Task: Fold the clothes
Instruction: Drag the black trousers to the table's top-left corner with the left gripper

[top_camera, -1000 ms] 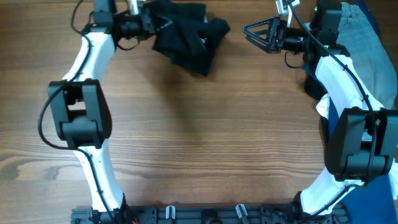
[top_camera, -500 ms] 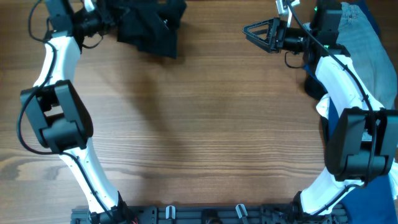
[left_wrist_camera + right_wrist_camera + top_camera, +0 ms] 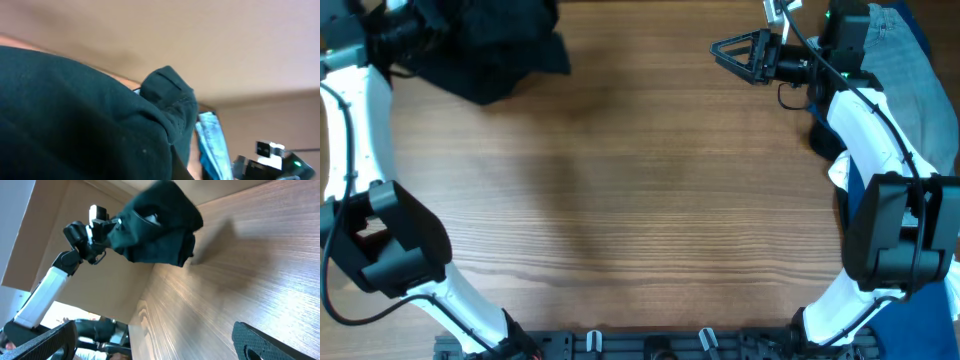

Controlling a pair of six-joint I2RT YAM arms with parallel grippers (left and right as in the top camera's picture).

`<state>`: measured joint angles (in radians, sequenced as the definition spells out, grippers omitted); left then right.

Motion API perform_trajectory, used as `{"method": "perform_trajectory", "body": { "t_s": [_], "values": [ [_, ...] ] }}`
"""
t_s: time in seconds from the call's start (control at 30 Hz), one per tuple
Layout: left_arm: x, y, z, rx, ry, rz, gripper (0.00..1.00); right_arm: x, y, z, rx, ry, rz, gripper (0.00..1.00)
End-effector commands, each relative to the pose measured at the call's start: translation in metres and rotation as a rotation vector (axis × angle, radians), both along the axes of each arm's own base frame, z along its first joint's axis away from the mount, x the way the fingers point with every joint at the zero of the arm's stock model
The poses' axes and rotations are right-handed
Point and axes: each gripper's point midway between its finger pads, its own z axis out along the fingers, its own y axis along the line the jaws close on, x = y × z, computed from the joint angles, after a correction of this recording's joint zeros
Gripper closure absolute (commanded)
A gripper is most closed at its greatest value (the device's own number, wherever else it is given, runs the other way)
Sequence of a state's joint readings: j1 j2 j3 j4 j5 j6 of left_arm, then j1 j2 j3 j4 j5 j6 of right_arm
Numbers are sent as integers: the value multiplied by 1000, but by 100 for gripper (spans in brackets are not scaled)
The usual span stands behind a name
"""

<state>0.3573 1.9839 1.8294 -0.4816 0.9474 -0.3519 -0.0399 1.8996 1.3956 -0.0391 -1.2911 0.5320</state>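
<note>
Now | left gripper (image 3: 106,229) clamps bunched black garment (image 3: 495,45) over table (image 3: 640,200) far-left corner | right gripper (image 3: 718,50) spread wide, empty

The garment (image 3: 490,50) hangs at the left gripper (image 3: 111,229), above the table (image 3: 640,220), well apart from the right gripper (image 3: 725,50); jeans (image 3: 920,60) lie behind that gripper.

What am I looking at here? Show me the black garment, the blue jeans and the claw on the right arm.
black garment (image 3: 495,45), overhead view, middle of the bunched cloth.
jeans (image 3: 910,60), overhead view, bare denim behind the right arm.
right gripper (image 3: 725,50), overhead view, midway between its fingertips.
</note>
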Motion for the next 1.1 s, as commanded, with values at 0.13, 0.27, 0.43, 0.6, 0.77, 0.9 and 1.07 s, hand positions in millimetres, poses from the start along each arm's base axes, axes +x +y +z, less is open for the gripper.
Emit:
{"method": "perform_trajectory", "body": {
  "t_s": [0.13, 0.27, 0.43, 0.6, 0.77, 0.9, 1.07],
  "values": [
    [-3, 41, 5, 139, -53, 94, 96, -10, 3, 14, 3, -62, 31, 0],
    [-7, 63, 4, 142, -46, 138, 96, -11, 8, 14, 3, -60, 41, 0],
    [-17, 90, -2, 142, -5, 199, 96, -14, 17, 13, -1, -70, 61, 0],
    [-19, 101, -4, 172, 12, 245, 96, -15, 24, 12, -6, -70, 67, 0],
    [-20, 117, -2, 243, 29, 333, 96, -17, 28, 12, -6, -65, 77, 0],
    [-28, 145, -8, 421, 70, 438, 96, -18, 31, 11, -6, -63, 82, 0],
    [-42, 190, -11, 509, 108, 566, 96, -19, 33, 11, -3, -51, 87, 0]
  ]
}}
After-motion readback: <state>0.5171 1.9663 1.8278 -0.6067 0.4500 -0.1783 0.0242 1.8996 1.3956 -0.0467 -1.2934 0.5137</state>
